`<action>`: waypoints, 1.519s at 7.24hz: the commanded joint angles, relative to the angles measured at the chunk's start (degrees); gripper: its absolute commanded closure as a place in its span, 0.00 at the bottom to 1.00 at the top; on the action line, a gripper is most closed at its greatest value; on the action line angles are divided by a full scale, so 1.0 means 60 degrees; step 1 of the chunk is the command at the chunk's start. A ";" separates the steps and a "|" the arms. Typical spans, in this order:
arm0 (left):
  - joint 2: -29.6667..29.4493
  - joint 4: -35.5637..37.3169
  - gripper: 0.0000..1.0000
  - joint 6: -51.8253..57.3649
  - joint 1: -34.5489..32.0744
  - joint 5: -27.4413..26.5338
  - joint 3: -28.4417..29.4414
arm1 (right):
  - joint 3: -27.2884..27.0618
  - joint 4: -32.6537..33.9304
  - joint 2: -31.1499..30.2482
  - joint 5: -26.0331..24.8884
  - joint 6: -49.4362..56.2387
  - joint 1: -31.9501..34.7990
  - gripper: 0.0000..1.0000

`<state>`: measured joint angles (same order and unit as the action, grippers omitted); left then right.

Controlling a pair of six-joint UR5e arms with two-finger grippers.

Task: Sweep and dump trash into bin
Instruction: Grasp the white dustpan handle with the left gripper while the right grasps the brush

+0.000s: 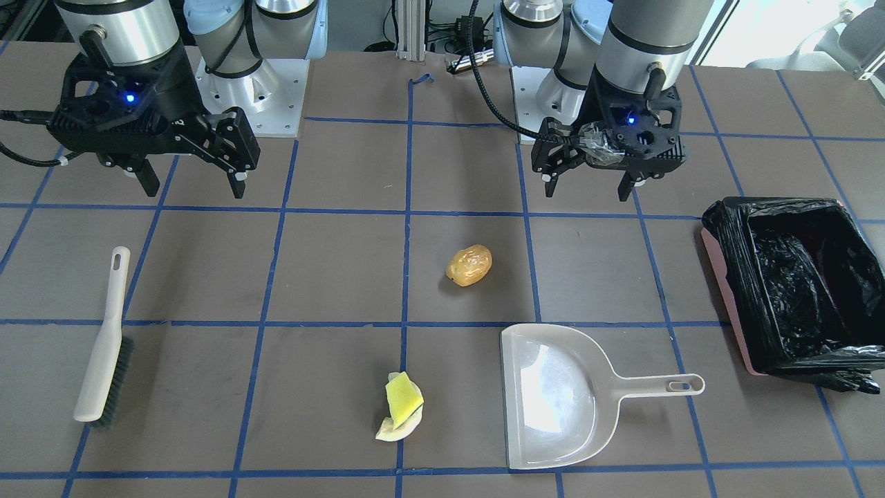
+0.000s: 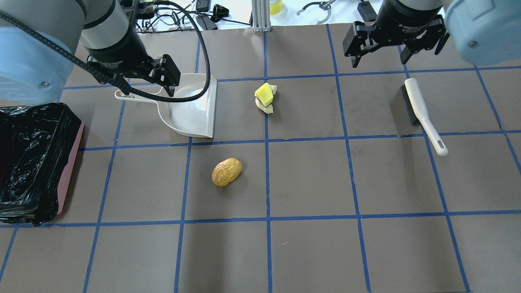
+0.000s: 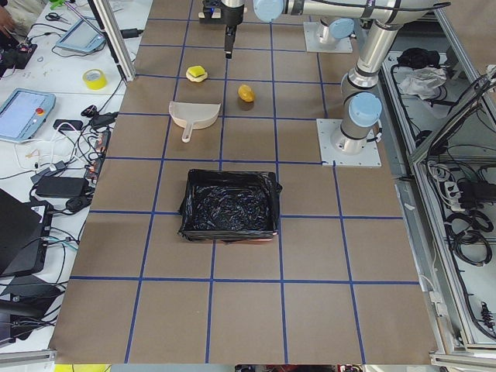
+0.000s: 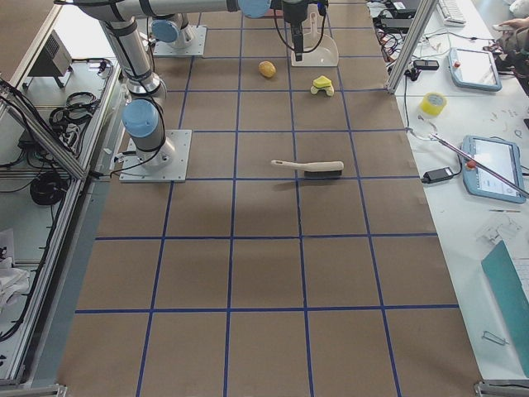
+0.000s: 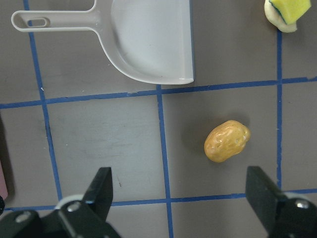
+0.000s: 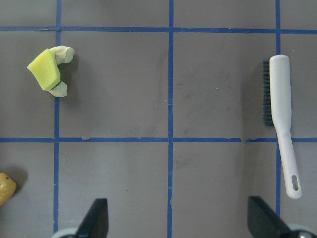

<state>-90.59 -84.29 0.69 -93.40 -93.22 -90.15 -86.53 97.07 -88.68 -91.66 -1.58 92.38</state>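
Light is bright and even from overhead, and each thing on the brown bench (image 1: 332, 263) throws only a soft, short shadow, the potato (image 2: 226, 171) a faint one to its lower right in the overhead view. Glare burns out the inside of the dustpan (image 1: 553, 398) in the front view and glints off the crinkled black bag of the bin (image 1: 795, 283), while the upper right corner there is blown to white. Both wrist views are sharp on the bench but the dark fingers (image 5: 101, 191) at their lower edge are soft and out of focus, and the two side views are small, so far things show little detail.
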 commanded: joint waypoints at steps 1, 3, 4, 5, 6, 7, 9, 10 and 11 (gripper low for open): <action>0.0026 -0.0013 0.00 -0.0593 -0.0034 -0.0211 -0.0077 | -0.0007 0.0037 0.0014 -0.0059 -0.0001 -0.0016 0.00; 0.0040 0.0059 0.00 -0.0804 -0.0020 -0.0064 -0.0064 | -0.0036 -0.0123 0.0161 0.0028 0.0072 -0.0685 0.00; -0.0003 0.0074 0.00 -0.0731 0.0038 0.0168 -0.0107 | -0.0065 -0.0095 0.0205 0.0043 0.0102 -0.0806 0.00; -0.0119 0.0089 0.00 -0.0643 0.0111 0.0344 -0.0107 | -0.0138 -0.0051 0.0539 0.0028 0.0784 -0.1068 0.00; -0.0295 0.0510 0.00 -0.0236 0.0170 0.0361 -0.0093 | -0.0356 0.0210 0.0716 0.0130 0.1370 -0.1636 0.00; -0.0499 0.0963 0.00 -0.0029 0.0214 0.0332 -0.0136 | -0.0735 0.0764 0.0761 0.0044 0.1391 -0.2004 0.00; -0.1041 0.1041 0.00 0.1150 0.0942 0.0273 -0.0122 | -0.1978 0.1383 0.1199 0.0116 0.1740 -0.2824 0.00; -0.1348 0.1114 0.00 0.2377 0.1397 0.0331 -0.0107 | -0.2506 0.2385 0.1506 0.0015 0.2221 -0.2959 0.00; -0.1670 0.1129 0.00 0.3187 0.1677 0.0288 -0.0107 | -0.2874 0.3585 0.1813 -0.0088 0.3372 -0.3294 0.00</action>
<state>-98.36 -77.78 13.24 -85.82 -91.41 -90.82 -100.58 111.12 -79.93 -91.57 12.46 74.74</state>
